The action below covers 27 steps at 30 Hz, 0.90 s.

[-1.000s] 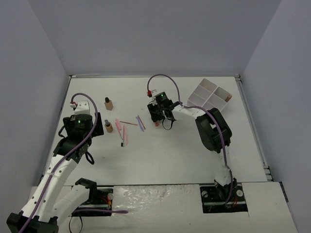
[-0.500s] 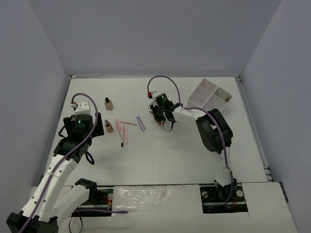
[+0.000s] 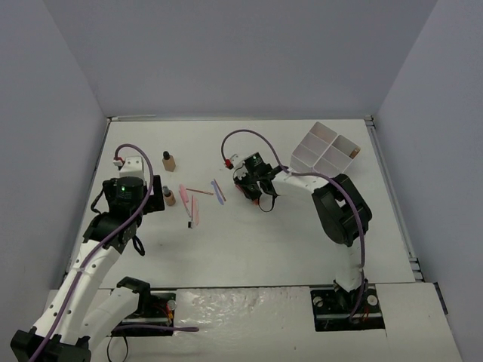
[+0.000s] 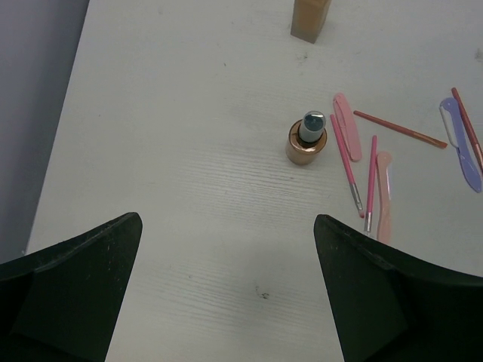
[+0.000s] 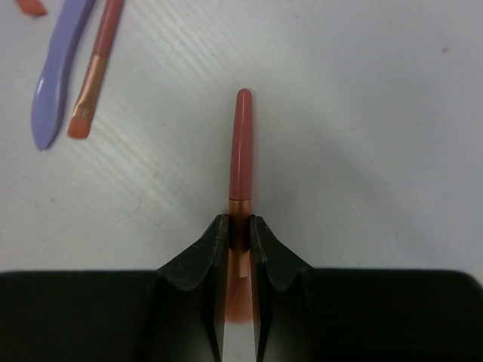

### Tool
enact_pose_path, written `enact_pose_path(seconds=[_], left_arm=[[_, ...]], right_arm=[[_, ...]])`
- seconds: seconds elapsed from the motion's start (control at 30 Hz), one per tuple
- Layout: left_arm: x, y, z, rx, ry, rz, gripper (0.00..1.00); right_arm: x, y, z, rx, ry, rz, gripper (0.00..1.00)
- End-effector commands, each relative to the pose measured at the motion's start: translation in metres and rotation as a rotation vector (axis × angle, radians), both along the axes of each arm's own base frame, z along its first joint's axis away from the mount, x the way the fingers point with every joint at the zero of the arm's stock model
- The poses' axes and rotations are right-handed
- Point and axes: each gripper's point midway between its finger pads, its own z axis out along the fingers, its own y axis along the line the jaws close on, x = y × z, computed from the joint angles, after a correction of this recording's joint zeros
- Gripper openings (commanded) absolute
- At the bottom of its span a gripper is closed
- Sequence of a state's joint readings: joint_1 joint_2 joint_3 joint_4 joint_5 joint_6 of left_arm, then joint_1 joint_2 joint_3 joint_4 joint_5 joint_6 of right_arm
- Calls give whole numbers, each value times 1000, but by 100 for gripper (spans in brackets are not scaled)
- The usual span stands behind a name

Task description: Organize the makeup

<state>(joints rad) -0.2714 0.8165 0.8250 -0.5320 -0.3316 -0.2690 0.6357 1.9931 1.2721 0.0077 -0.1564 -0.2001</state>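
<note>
My right gripper point(image 3: 258, 196) is shut on a thin reddish-orange makeup brush; in the right wrist view its jaws point(image 5: 239, 223) pinch the copper band and the handle points away over the table. My left gripper point(image 4: 226, 298) is open and empty, just short of a tan bottle with a dark cap point(image 4: 306, 140), which also shows in the top view point(image 3: 169, 197). A second tan bottle point(image 3: 168, 161) stands farther back. Pink makeup brushes, a reddish-orange brush point(image 4: 400, 129) and a purple tool point(image 4: 460, 143) lie right of the bottle. No sponges or lipsticks are in view.
The white four-compartment tray point(image 3: 326, 147) sits at the back right with a small tan thing point(image 3: 355, 152) at its right edge. A purple tool point(image 5: 60, 72) and an orange-tipped brush point(image 5: 94, 72) lie left of my right gripper. Grey walls enclose the table.
My right gripper has shifted a little to the right and nearer, with the reddish brush between its jaws. The left arm has not moved.
</note>
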Motion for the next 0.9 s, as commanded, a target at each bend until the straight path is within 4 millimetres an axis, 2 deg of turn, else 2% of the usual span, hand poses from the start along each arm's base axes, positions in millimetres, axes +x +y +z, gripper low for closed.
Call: enact_pose_path(seconds=[0.0, 0.17, 0.3, 0.37, 0.43, 0.53, 0.67, 0.7, 0.73, 0.77, 0.83, 0.87], left_arm=[[15, -19, 16, -36, -67, -110, 97], [18, -48, 14, -93, -53, -266, 97], [21, -64, 23, -109, -62, -352, 97], [22, -78, 24, -127, -51, -427, 97], [25, -94, 29, -116, -43, -504, 97], [27, -121, 26, -58, 1, -623, 96], [34, -166, 17, 59, 53, -801, 96], [36, -174, 21, 77, 45, -835, 96], [43, -188, 17, 105, 64, -883, 96], [47, -197, 14, 116, 75, -914, 96], [58, -218, -4, 147, 131, -979, 96], [62, -228, -2, 163, 126, -1011, 95]], right_arm=[[-41, 7, 23, 21, 35, 184, 15], [-71, 0, 23, 4, 58, 239, 36], [-76, -5, 35, 18, 38, 222, 48], [-72, -6, 54, 42, -2, 197, 54], [-66, -6, 95, 114, -74, 164, 64], [-58, -16, 134, 188, -137, 75, 77], [-43, -63, 181, 314, -194, -165, 87], [-39, -80, 184, 335, -195, -239, 90], [-34, -107, 185, 355, -199, -353, 95], [-32, -121, 195, 383, -221, -414, 97], [-40, -149, 206, 440, -251, -557, 100], [-41, -163, 208, 451, -269, -620, 100]])
